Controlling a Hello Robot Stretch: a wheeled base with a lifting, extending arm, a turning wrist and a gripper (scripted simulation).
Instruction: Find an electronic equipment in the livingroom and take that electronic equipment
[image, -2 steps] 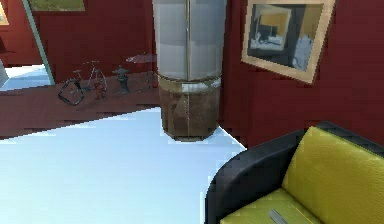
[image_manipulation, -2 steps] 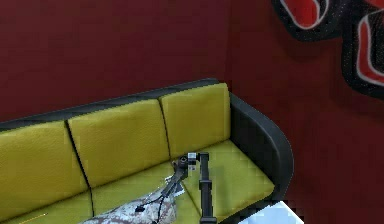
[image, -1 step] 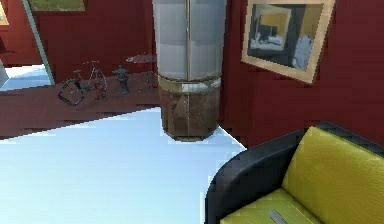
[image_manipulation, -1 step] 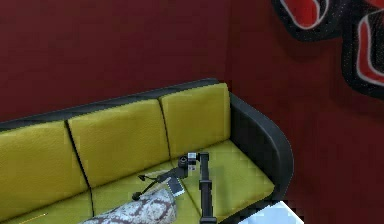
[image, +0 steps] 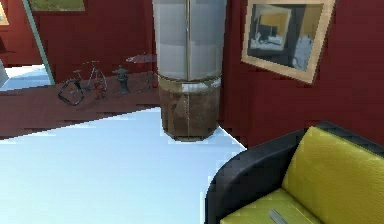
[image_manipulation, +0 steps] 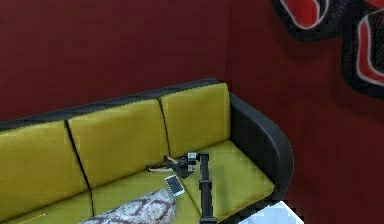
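Sofa (image_manipulation: 120, 140): dark frame, three yellow back cushions, set against a dark red wall (image_manipulation: 120, 50); its dark armrest end appears again at the forward view's lower right. Arm (image_manipulation: 206, 195): dark square bar rising from the arm side view's bottom edge over the seat, with white marker squares (image_manipulation: 191, 158) at its far end. Gripper (image_manipulation: 162, 166): dark body and thin fingers left of the squares, over the yellow seat cushion; how its fingers are set, and whether it has hold of anything, cannot be told. Flat pale slab (image_manipulation: 175, 185): small, rectangular, phone-like, lying on the seat just beside the arm and near the gripper; contact cannot be judged. Patterned throw (image_manipulation: 130, 212): at the seat's front, left of the arm. Wall art (image_manipulation: 335, 30): red, black and white, upper right. Forward view: tall glass-and-wood cylinder (image: 190, 60), bicycle (image: 84, 83), framed picture (image: 285, 35), pale floor (image: 90, 170).
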